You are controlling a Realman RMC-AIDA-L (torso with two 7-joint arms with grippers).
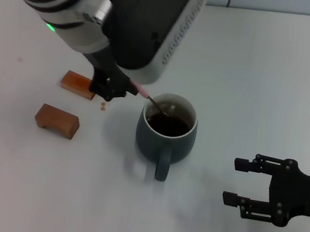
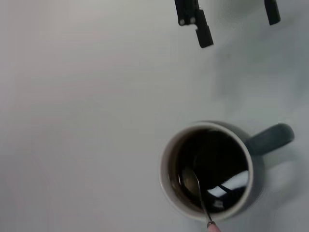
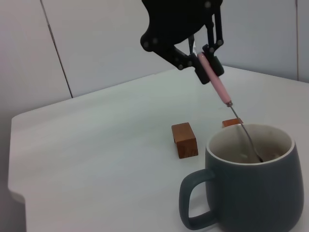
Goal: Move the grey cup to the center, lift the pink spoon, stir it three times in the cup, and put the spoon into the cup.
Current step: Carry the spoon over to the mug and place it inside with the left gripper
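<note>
Looks like a lab or test room set up for robot trials rather than a home kitchen. Bare white table (image 3: 96, 145) with a rounded corner, backed closely by plain pale wall panels (image 3: 96, 43) with thin vertical seams. On the table only staged props: a grey cup (image 1: 166, 131) of dark liquid, and beside the cup, on its left, two brown wooden blocks (image 1: 57, 120).
</note>
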